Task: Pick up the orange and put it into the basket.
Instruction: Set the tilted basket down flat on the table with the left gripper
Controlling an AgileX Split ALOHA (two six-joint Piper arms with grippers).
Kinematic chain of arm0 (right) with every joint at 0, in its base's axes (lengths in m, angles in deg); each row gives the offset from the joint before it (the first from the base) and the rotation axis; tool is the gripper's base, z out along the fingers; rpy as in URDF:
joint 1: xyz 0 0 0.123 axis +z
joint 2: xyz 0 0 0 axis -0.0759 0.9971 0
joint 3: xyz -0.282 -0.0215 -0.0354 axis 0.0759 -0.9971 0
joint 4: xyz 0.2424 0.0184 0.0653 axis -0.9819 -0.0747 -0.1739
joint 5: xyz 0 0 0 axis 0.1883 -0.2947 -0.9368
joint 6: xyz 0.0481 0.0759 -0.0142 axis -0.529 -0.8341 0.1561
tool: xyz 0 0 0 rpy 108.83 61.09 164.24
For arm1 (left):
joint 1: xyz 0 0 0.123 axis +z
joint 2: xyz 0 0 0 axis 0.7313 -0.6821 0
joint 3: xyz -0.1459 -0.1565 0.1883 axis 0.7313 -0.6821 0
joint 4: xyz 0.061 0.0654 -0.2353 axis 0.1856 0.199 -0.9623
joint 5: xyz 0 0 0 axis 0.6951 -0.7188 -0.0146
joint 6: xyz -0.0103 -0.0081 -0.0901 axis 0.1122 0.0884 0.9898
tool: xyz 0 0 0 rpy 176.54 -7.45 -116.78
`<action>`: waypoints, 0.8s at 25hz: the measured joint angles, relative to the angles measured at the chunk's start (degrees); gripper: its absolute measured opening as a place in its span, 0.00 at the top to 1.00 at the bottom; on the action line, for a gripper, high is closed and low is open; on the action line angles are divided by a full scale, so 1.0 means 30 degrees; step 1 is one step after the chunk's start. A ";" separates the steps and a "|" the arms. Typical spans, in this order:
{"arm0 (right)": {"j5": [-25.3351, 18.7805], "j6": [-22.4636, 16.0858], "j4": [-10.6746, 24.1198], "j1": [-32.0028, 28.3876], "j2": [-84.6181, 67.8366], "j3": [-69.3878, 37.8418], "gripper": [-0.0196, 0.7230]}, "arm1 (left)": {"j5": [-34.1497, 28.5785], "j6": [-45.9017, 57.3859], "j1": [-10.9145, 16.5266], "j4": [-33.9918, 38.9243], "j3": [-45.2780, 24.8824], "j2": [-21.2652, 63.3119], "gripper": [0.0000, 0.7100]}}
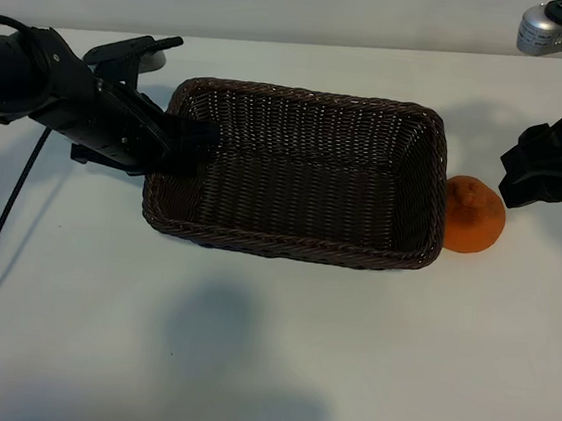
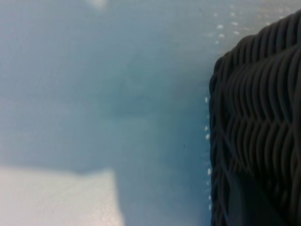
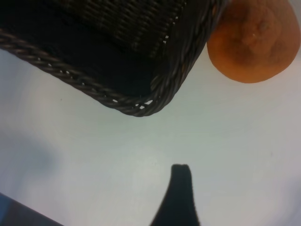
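1. My left arm reaches in from the exterior view's left, slanting down toward the basket (image 1: 295,172), and the left gripper (image 1: 192,146) sits at the basket's left short wall.
2. From the exterior view, the left gripper is nearly closed and clamps that woven wall, with 1 finger reaching over the rim to the inside.
3. My left wrist view shows only the basket's (image 2: 256,132) weave close up and the bench (image 2: 94,94) beside it.
4. My right arm hangs at the exterior view's right edge, wrist pitched steeply down, with the right gripper (image 1: 530,186) just beside the orange (image 1: 474,216) on its right.
5. The right gripper stands wide open and holds nothing; 1 dark fingertip (image 3: 181,188) pokes into my right wrist view over bare bench (image 3: 225,141).
6. The orange rests on the bench (image 1: 266,350), outside the basket and against its right short wall, knobby end facing up.
7. In my right wrist view the orange (image 3: 254,42) sits just past the basket's (image 3: 141,99) rounded corner.
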 joint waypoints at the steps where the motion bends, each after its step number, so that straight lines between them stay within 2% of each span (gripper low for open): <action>1: 0.0000 0.0000 0.0000 0.0000 0.0000 0.0000 0.17 | 0.0024 0.0000 0.0000 -0.0023 0.0000 -0.0057 0.80; 17: 0.0000 0.0000 0.0000 0.0000 0.0000 0.0000 0.17 | 0.0653 0.0000 0.0014 -0.1093 -0.0617 -0.0163 0.80; 20: 0.0000 0.0000 0.0000 0.0000 0.0000 0.0000 0.17 | 0.0554 0.0000 0.0014 -0.1287 -0.0617 -0.0163 0.73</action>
